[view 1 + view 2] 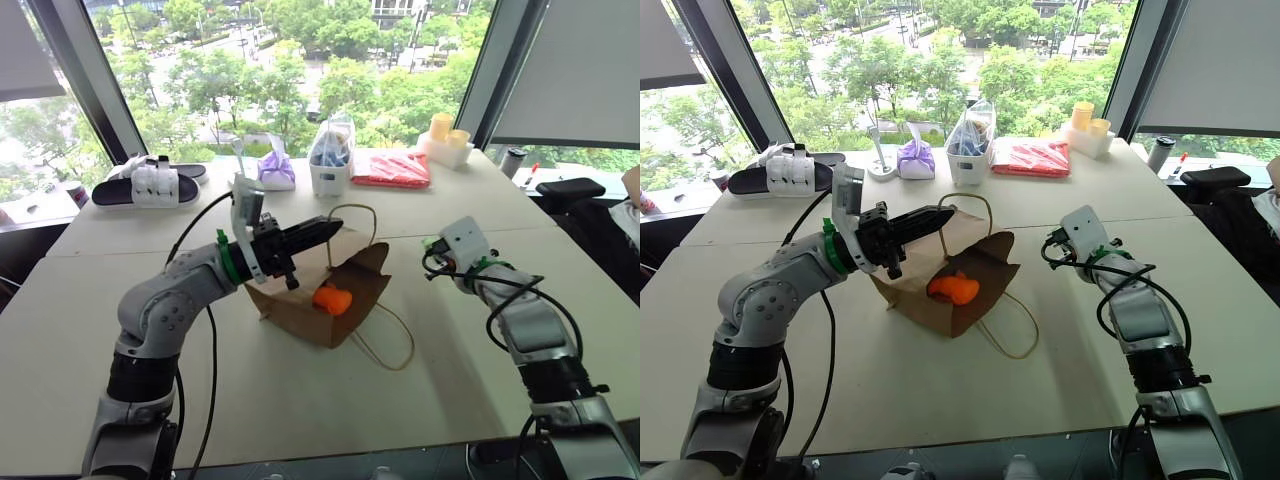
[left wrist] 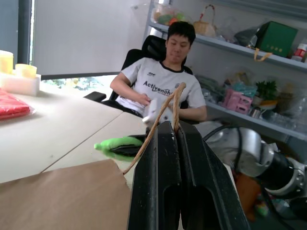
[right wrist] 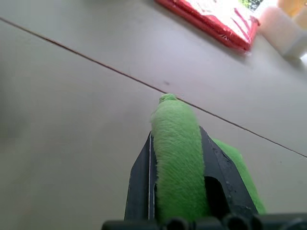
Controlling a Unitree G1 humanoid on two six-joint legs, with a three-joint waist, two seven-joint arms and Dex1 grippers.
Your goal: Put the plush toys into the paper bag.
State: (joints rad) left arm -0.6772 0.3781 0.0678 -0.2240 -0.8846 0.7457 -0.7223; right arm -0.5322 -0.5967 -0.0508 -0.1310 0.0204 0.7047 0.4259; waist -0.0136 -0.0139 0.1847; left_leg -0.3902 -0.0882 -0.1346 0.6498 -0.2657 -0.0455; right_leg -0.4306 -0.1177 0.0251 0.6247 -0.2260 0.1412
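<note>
Two toys, one bag: the small orange plush toy (image 1: 333, 299) already lies in the mouth of the brown kraft paper bag (image 1: 300, 315), which rests on its side on the pale desk (image 1: 300, 420) with the opening turned toward the robot's right. The left gripper (image 1: 325, 229) has its black jaws clenched on one thin tan cord handle (image 2: 165, 108), lifting the upper lip so the mouth gapes; the other cord loop (image 1: 385, 345) trails slack on the desk nearer the robot.

Out to the right and well apart from the bag, the right gripper (image 3: 176, 158) has its jaws grasping the lime-green plush toy (image 3: 178, 158) — the fuzzy pile bulges up between the two black fingers and the soft body is squeezed narrow, its length running along the jaws. It hangs clear of the desk. So the relation that matters, as I judge it: the bag's opening lies to the left of the held toy and lower, facing it, and the right arm is the one to carry it across. Creased paper will give under a nudge, so the held handle is what keeps the mouth open.

Farther back lie a flat red plastic packet (image 1: 391, 169), a clear bag of blue items (image 1: 331, 150) and black-and-white slippers (image 1: 150, 183) — none in the path.
</note>
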